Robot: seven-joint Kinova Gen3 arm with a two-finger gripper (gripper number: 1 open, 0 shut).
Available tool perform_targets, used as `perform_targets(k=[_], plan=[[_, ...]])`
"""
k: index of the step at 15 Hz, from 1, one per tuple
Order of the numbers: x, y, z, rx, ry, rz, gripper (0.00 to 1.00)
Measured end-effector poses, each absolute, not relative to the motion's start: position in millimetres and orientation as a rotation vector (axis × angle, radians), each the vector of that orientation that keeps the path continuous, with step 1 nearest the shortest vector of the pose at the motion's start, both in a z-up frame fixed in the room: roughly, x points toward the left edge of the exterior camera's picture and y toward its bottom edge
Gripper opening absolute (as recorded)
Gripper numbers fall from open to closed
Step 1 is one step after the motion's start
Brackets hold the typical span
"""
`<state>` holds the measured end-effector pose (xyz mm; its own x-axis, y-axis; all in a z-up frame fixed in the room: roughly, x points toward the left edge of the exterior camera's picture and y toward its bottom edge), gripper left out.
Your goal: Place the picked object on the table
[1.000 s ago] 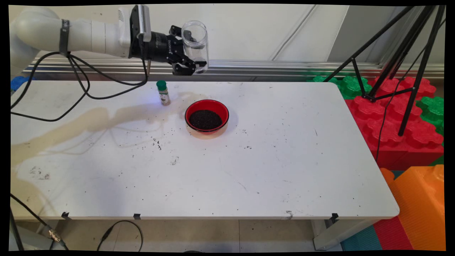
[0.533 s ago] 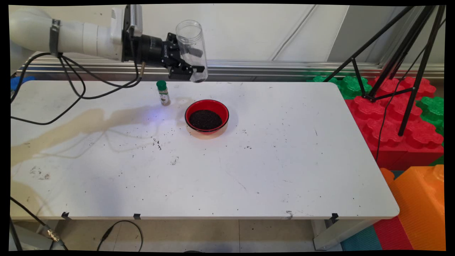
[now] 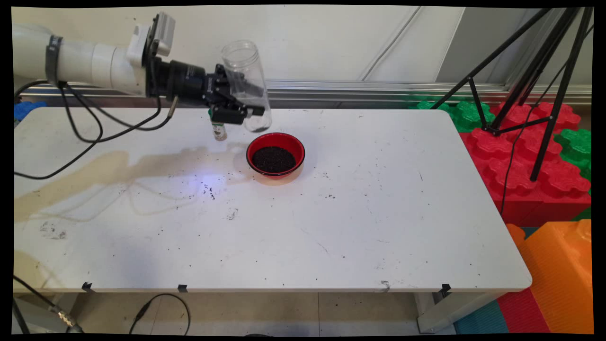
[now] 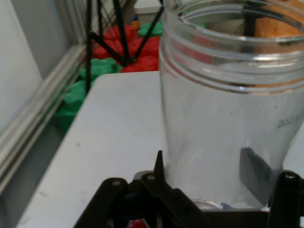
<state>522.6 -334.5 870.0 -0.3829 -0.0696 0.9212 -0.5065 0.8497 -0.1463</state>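
My gripper [image 3: 247, 108] is shut on a clear, empty plastic jar [image 3: 245, 83], held above the table's far side with its open mouth up and leaning slightly left. In the hand view the jar [image 4: 228, 114] fills the right half, between the black fingers [image 4: 159, 171]. Just below and to the right of the jar stands a red bowl [image 3: 275, 154] filled with dark grains. A small spice bottle with a green cap [image 3: 218, 130] stands on the table right behind the gripper, partly hidden by it.
The white table [image 3: 360, 208] carries scattered dark specks and a brownish stain on its left half. Black cables [image 3: 80, 137] hang from the arm over the table's left. A black tripod [image 3: 530, 94] and red, green and orange foam blocks [image 3: 535, 170] stand right of the table.
The arm has drawn back left with the jar. The jar has gone from upright to leaning a little left and now hangs nearer the bowl and the spice bottle.
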Motion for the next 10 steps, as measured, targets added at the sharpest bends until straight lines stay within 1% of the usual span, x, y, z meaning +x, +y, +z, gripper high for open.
perform_targets(k=[5,10], plan=[[526.4,-306.3,850.4,0.391,-1.934,0.397,0.00],[529.6,-290.1,830.3,0.368,-1.950,0.346,0.00]])
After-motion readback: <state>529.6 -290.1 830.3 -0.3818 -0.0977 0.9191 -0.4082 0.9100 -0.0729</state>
